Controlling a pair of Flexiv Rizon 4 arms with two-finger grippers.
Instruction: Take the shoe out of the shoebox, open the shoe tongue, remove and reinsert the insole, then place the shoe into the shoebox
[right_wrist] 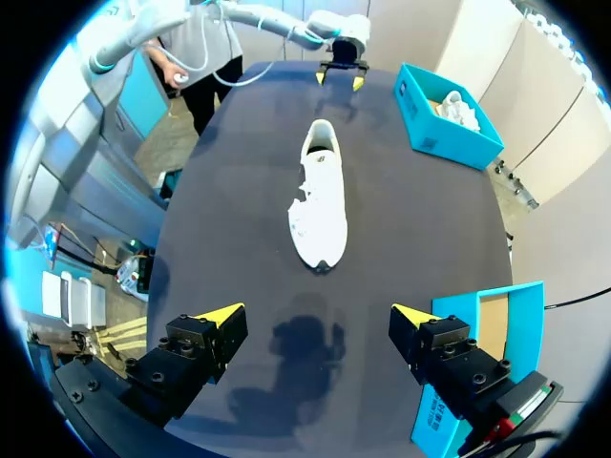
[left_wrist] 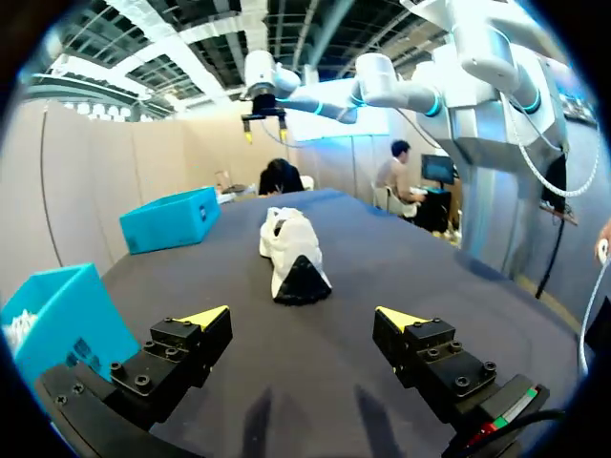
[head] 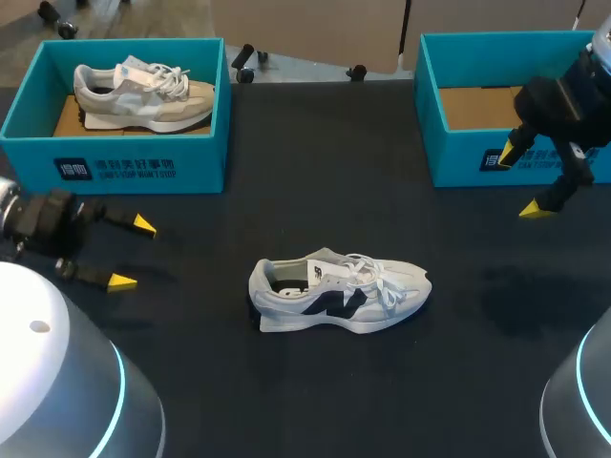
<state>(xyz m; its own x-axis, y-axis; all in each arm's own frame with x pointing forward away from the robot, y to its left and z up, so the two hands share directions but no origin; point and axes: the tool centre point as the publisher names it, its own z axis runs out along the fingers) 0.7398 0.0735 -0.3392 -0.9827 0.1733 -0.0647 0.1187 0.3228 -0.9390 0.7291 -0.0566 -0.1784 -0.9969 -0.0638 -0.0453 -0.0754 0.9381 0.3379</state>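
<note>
A white shoe with a dark side mark (head: 339,293) lies on its sole in the middle of the black table, toe to the right; it also shows ahead of each gripper, the shoe (left_wrist: 292,256) heel-on and the shoe (right_wrist: 319,200) toe-on. A teal shoebox (head: 506,105) stands empty at the far right, its corner (right_wrist: 477,367) beside my right gripper. My left gripper (head: 127,253) hovers open at the left, well short of the shoe. My right gripper (head: 520,181) hangs open just in front of the empty box. Nothing lies between either pair of fingers.
A second teal shoebox (head: 119,143) at the far left holds a beige and white shoe (head: 143,93). The same box (left_wrist: 57,315) sits close beside my left gripper (left_wrist: 301,320). Bare black tabletop (head: 315,191) surrounds the white shoe.
</note>
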